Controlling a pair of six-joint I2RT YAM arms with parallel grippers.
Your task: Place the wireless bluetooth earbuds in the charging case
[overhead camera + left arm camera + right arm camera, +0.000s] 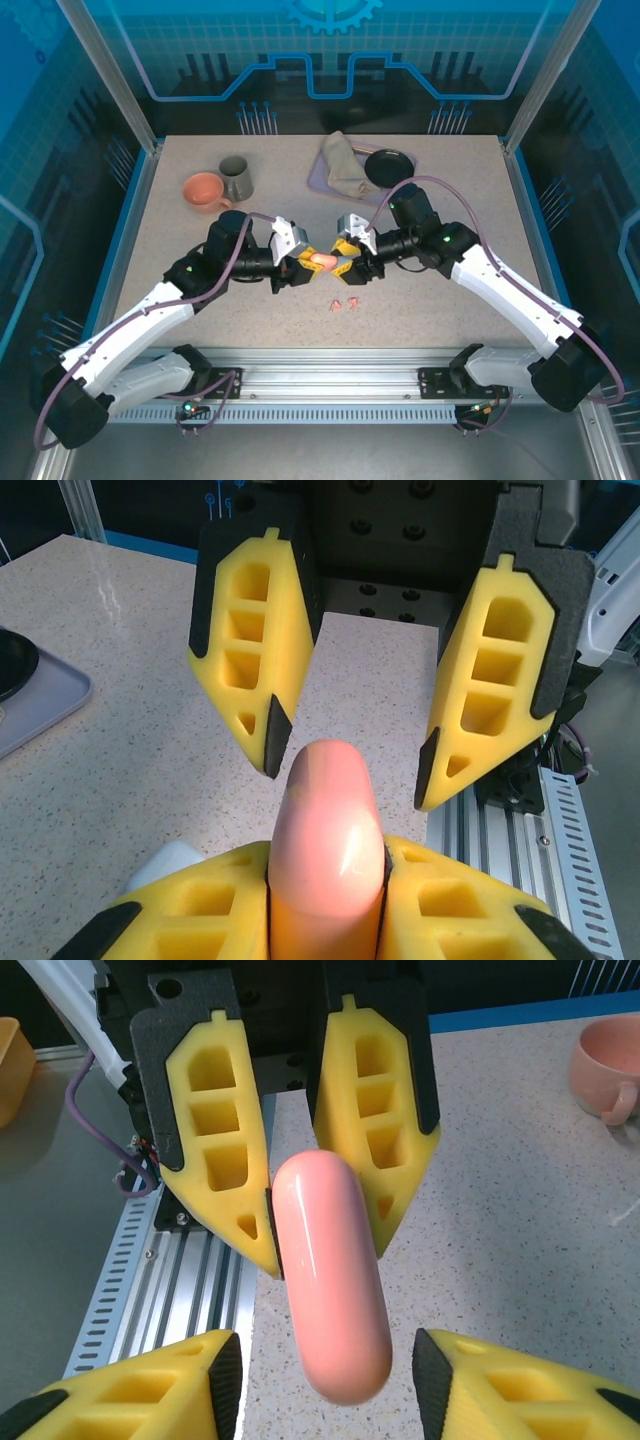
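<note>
Clamped in the left hand (297, 262) and held clear of the table (450, 330), near its middle: a salmon-pink charging case (322, 260), smooth and pebble-shaped, closed as far as can be seen. Gripped at one end only, with both yellow fingers (210, 900) pressed tight against its sides; the other end jutting out free toward the right hand (346, 262). Spread wide, that right hand, with fingers (520, 1390) standing on either side of the case's free end, a gap on each side, touching nothing. Down on the table, just nearer the arm bases than the two hands: two tiny salmon-pink earbuds (336, 304), side by side, close together yet apart, well clear of any finger. Not in the case, either of them. Farther back on the left, an orange cup (205, 190) and a grey mug (236, 177), touching or nearly so.
</note>
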